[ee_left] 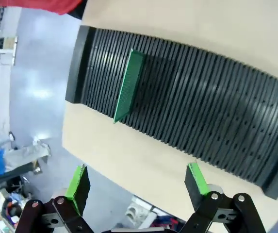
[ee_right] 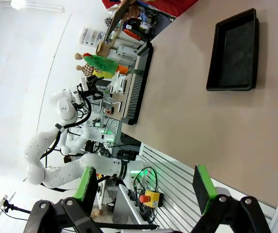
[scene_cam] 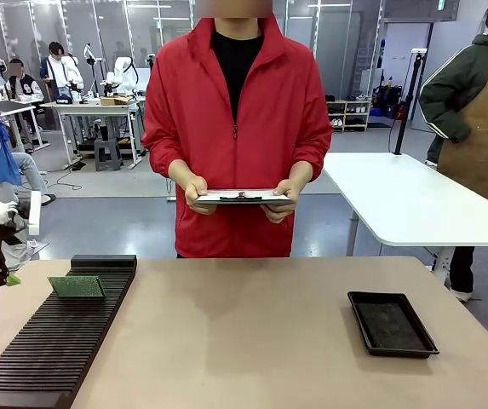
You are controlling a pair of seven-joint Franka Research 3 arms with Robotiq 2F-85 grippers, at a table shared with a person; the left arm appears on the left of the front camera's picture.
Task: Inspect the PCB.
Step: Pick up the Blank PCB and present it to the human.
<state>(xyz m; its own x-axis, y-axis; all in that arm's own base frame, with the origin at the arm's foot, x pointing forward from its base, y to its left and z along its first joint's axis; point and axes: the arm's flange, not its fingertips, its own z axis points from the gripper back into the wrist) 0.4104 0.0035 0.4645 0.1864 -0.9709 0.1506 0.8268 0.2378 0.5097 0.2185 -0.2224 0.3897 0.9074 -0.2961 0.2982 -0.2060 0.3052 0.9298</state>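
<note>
The left gripper (ee_left: 138, 182) and right gripper (ee_right: 144, 187) are black with green pads (ee_left: 195, 175) at the tips — silver screws (ee_left: 211, 196) at the joints behind them.

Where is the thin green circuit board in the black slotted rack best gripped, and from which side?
Grip the upper edge of the thin green circuit board, coming from above and clamping its two flat faces. It stands on edge in a slot of the black slotted rack, leaving the top free.
</note>
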